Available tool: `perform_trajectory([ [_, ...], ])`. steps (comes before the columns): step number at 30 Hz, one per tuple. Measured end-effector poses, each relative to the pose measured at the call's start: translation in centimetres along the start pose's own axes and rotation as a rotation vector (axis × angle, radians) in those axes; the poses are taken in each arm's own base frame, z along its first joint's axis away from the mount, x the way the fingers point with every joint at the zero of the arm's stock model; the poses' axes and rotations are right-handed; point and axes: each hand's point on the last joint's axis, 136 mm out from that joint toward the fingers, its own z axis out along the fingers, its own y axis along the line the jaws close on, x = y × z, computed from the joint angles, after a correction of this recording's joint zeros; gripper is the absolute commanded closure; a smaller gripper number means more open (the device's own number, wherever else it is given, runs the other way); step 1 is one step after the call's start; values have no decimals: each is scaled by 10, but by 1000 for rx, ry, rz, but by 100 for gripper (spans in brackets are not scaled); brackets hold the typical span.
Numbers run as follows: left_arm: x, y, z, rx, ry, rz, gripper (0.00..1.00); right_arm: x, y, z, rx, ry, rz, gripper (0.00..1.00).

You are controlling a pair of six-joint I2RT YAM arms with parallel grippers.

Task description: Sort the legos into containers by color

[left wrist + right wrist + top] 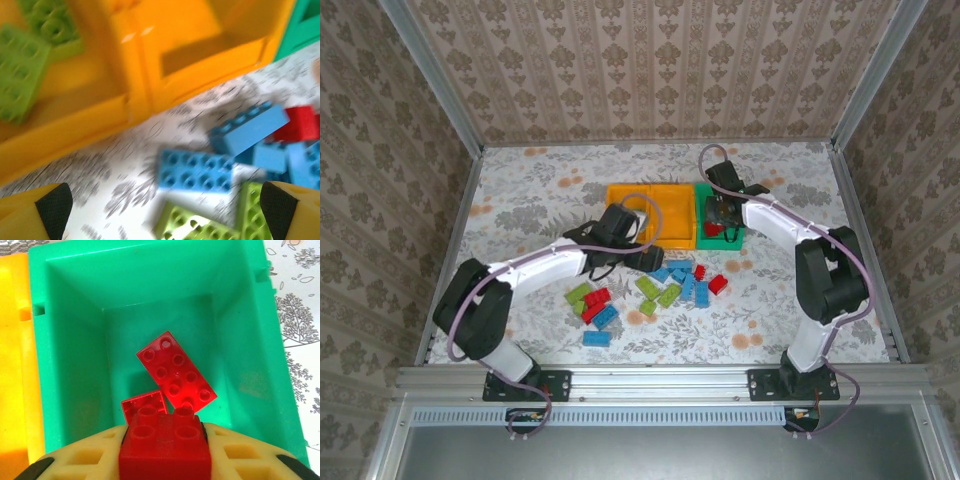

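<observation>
The right hand [165,460] is clamping a red lego [165,440] between its fingers, hanging over the green container [70,340]. Ahead of it, two more red bricks [177,372] are lying on that container's floor. The left hand [165,212] is hovering with fingers spread wide, gripping nothing. Just ahead, a blue lego [197,170] is lying on the table [100,170]. Beyond it, two orange containers [200,65] are standing, the one to the hand's left holding light green legos [20,75].

Two light green bricks [22,70] lie inside the orange bin [70,132]. Just outside its wall lie blue bricks [197,170], a red brick [300,124] and further green bricks [195,226]; the left gripper [165,207] gapes wide.
</observation>
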Motion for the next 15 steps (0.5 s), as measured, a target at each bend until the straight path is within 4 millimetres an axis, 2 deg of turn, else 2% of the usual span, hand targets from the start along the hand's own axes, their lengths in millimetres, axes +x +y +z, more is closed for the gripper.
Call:
perform_trajectory([
  [3, 17, 12, -12, -42, 11, -7, 0, 2, 0, 3, 4, 8, -9, 45],
  [6, 26, 21, -22, -64, 4, -16, 0, 2, 0, 2, 4, 9, -20, 38],
  [9, 34, 32, -24, -82, 12, -41, 0, 4, -1, 2, 5, 19, -23, 26],
  [12, 38, 41, -22, -97, 22, -67, 0, 6, -2, -5, -2, 21, -20, 25],
  [15, 40, 44, -22, -102, 25, -72, 0, 12, -4, -24, -24, 13, -6, 25],
])
